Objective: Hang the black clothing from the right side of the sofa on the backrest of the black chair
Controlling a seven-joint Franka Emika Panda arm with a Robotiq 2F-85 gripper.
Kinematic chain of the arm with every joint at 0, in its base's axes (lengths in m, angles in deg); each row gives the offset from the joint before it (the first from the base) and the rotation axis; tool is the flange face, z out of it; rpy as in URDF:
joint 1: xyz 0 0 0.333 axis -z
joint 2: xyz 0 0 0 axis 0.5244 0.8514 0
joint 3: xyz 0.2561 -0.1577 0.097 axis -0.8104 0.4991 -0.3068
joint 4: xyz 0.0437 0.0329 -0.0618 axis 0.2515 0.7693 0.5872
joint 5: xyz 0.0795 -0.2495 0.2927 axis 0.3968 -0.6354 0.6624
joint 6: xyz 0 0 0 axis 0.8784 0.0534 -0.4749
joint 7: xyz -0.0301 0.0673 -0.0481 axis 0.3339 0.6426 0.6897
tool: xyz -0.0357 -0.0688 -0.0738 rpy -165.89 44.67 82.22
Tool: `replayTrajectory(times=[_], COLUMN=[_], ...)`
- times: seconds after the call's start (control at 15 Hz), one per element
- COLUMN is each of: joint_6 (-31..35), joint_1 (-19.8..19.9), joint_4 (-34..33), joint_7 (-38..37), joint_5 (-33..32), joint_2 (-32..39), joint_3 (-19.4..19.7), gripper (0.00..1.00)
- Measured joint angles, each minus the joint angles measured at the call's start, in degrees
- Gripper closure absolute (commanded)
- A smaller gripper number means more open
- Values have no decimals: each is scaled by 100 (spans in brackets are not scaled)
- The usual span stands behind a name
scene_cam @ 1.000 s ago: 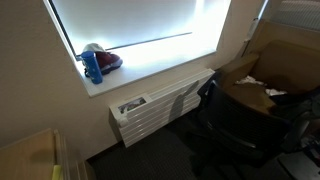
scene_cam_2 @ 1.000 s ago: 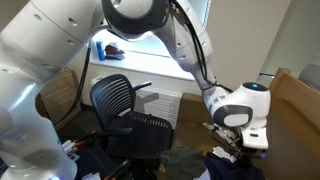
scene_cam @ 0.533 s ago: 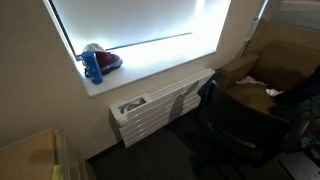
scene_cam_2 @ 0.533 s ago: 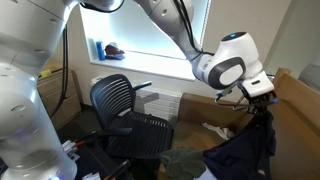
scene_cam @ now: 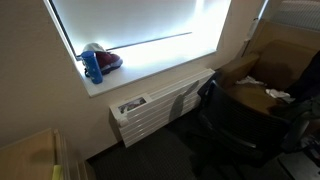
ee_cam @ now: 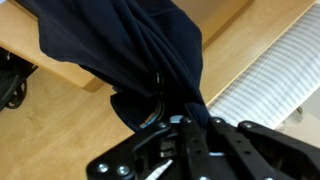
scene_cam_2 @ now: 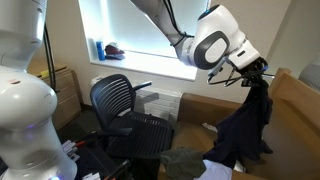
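Wrist view: gripper [ee_cam: 182, 120] clenched on bunched, soft black clothing [ee_cam: 130, 40], folds draping limp, well apart from the mesh chair [scene_cam_2: 120, 100].

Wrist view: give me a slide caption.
Gripper shut on bunched black clothing, wooden surface behind.

We see the black soft fabric garment [scene_cam_2: 243, 130] hanging in long, limp folds from the gripper [scene_cam_2: 252, 80], which pinches a bunched gather at its top; in the wrist view its cloth fans outward in creases; the black mesh-backed office chair [scene_cam_2: 122, 100] stands upright, well apart from it; nothing is draped on its backrest yet.
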Motion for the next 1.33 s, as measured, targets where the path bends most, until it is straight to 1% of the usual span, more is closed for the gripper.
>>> replayTrajectory(times=[0.13, 0.2, 0.27, 0.4, 0.53, 0.6, 0.67, 0.87, 1.0, 1.07, 1.13, 1.27, 1.33], joint_6=[9, 79, 83, -27, -104, -117, -119, -58, -63, -92, -191, -439, -529], joint_1=[-17, -113, -309, -914, -1584, -1878, -2140, -2925, -3325, -3402, -3369, -3093, -2997], joint_4=[-7, -84, -267, -754, -1107, -1229, -1307, -1383, -1556, -1738, -1977, -2387, -2468], joint_7=[-3, -1, -2, -2, 3, 11, 26, 48, 65, 105, 261, 685, 828], joint_5=[4, -22, -76, -152, -220, -275, -336, -463, -496, -506, -444, -498, -536], joint_2=[55, 149, 296, 636, 950, 1074, 1142, 1136, 1063, 996, 849, 341, 110], joint_3=[39, 185, 433, 1006, 1436, 1553, 1586, 1520, 1330, 1145, 857, 203, 37], gripper=[98, 98, 98, 98, 98, 98, 98, 98, 98, 98, 92, 92, 92])
